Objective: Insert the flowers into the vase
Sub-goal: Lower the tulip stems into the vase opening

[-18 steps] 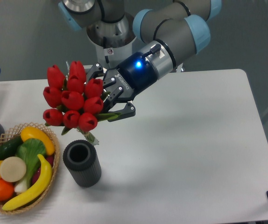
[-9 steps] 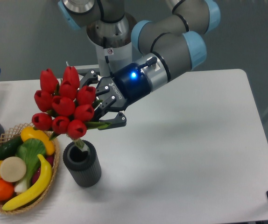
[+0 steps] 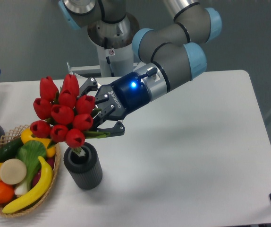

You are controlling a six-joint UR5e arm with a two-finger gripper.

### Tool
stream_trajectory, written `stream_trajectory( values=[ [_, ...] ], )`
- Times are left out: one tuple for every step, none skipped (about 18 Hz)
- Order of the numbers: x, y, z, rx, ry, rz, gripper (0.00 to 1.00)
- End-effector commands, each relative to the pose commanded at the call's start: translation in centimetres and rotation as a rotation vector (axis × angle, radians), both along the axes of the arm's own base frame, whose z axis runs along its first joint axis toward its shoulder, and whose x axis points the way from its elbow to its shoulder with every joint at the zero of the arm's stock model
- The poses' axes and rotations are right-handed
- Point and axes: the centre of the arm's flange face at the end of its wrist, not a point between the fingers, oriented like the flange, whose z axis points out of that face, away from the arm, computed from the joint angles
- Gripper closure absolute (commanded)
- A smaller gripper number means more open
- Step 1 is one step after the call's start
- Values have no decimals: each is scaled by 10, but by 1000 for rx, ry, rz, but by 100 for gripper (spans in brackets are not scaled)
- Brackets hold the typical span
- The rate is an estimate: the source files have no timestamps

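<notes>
In the fixed camera view you see the gripper (image 3: 99, 109) clenched on the stems of the flowers (image 3: 61, 110), just above and right of the vase (image 3: 83, 166). The red buds lean up and left of the vase, and the stem ends dip into its mouth. A wicker basket (image 3: 51, 182) of toy fruit sits just left of the vase on the table (image 3: 192, 156).
</notes>
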Motion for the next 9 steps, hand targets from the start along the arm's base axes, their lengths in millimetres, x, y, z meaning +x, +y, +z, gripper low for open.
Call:
stream_trajectory(
  values=[
    [0, 0, -1, -1, -1, 0, 56],
    [0, 0, -2, -2, -3, 0, 56],
    [0, 0, -4, -5, -8, 0, 56],
    [1, 1, -8, -9, -13, -2, 56],
    [1, 1, -10, -11, -16, -2, 55],
    [-1, 2, -14, -16, -23, -2, 55],
    [-2, 3, -18, -17, -22, -1, 55],
    [-3, 3, -19, -16, -21, -1, 55],
    [-3, 4, -23, -18, -23, -3, 55]
  ],
)
